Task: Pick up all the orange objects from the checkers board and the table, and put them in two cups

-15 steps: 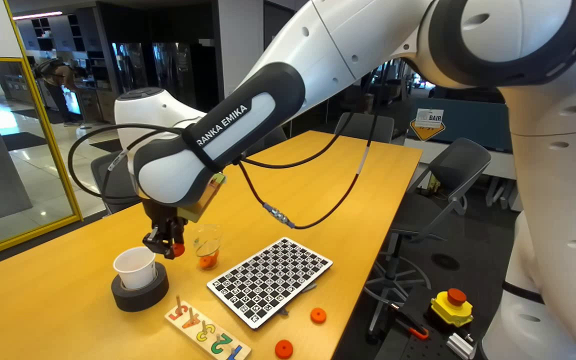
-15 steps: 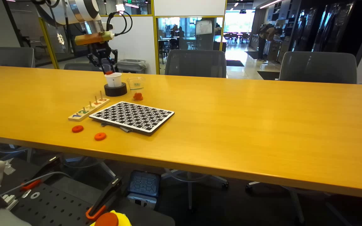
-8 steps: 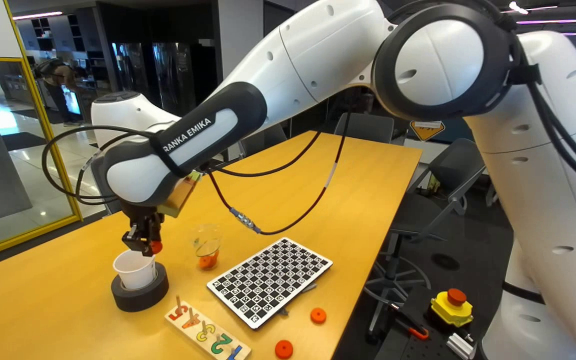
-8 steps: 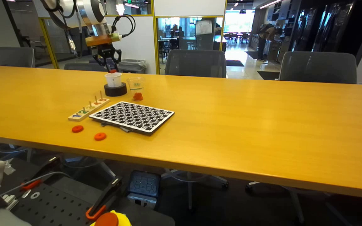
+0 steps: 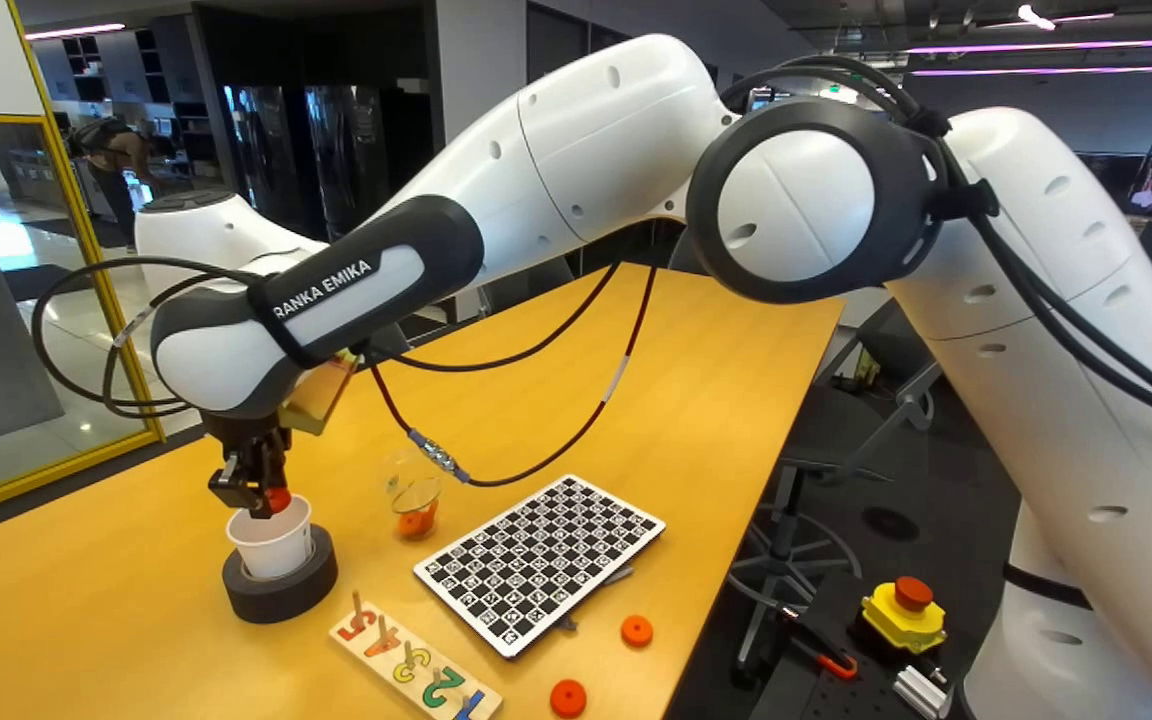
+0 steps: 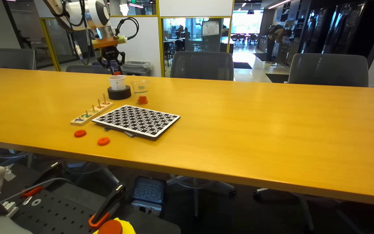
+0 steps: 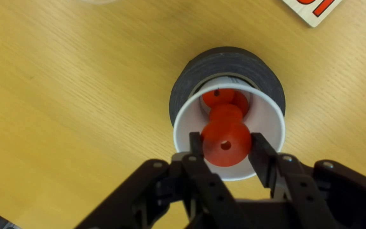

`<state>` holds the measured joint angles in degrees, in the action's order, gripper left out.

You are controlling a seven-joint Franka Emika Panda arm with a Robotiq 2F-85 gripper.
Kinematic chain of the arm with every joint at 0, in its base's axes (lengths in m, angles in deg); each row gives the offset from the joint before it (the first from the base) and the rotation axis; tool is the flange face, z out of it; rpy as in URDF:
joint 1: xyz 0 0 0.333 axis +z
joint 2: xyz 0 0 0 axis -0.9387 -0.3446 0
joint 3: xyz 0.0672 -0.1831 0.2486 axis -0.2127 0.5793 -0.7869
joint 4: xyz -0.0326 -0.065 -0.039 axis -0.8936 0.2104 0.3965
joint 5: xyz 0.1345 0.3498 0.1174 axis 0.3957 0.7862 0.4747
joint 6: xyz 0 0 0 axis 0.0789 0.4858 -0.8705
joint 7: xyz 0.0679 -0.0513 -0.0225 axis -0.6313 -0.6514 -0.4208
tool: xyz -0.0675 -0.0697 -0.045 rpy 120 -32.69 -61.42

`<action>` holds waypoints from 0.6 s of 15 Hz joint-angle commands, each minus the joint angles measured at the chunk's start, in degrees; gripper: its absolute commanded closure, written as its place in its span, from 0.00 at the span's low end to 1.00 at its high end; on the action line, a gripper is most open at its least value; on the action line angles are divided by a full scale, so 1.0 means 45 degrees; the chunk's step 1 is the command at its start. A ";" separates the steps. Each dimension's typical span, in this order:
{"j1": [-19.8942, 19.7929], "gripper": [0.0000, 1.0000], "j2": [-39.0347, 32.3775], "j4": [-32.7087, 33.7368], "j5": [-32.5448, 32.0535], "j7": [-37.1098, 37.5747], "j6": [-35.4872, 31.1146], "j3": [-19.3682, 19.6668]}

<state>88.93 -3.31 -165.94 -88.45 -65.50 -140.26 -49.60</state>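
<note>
Grey high-backed chairs (image 6: 201, 65) are lining the far side of a long table (image 6: 271, 136) of smooth yellow-tan wood in an exterior view, with yellow-framed glass panels (image 6: 160, 48) rising behind and a distant person (image 6: 278, 35) in a brown top standing beyond, too small for a face to be made out. Over the table, a jointed white-and-black robot arm (image 5: 576, 140) is suspending its black end effector (image 7: 226, 143), which is clamping a small round orange-red game piece (image 7: 226, 159) over the mouth of a white round cup (image 5: 276, 558); how far the piece is hanging above the rim is proving hard to judge. The cup is sitting inside a thick dark grey ring (image 5: 276, 605), and more orange-red pieces (image 7: 218, 97) are lying in it, partly hidden behind the gripped one, their number unclear. Near it, a small clear tumbler (image 6: 141, 86) is showing orange-red rounds (image 6: 142, 100) at its bottom, its see-through walls faint and the count impossible to tell. A flat black-and-white checkered board (image 5: 541, 562) with a pale rim is lying beside a pale wooden strip (image 5: 416, 665) bearing coloured numerals and upright pegs, while a loose orange-red disc (image 5: 636, 631) and a matching disc (image 5: 568, 698) are resting on the table near the board. A grey object (image 6: 129, 134) is poking out from under the board, mostly covered. The wrist view is cropping the strip to a corner, and in an exterior view a yellow box with a red button (image 6: 114, 226) is running off the bottom edge.
</note>
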 commanded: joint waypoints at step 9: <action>0.0186 0.19 -0.1186 0.2151 0.0316 -0.0742 0.1325 -0.0051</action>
<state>89.43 -7.07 -160.12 -88.14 -67.49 -136.90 -49.90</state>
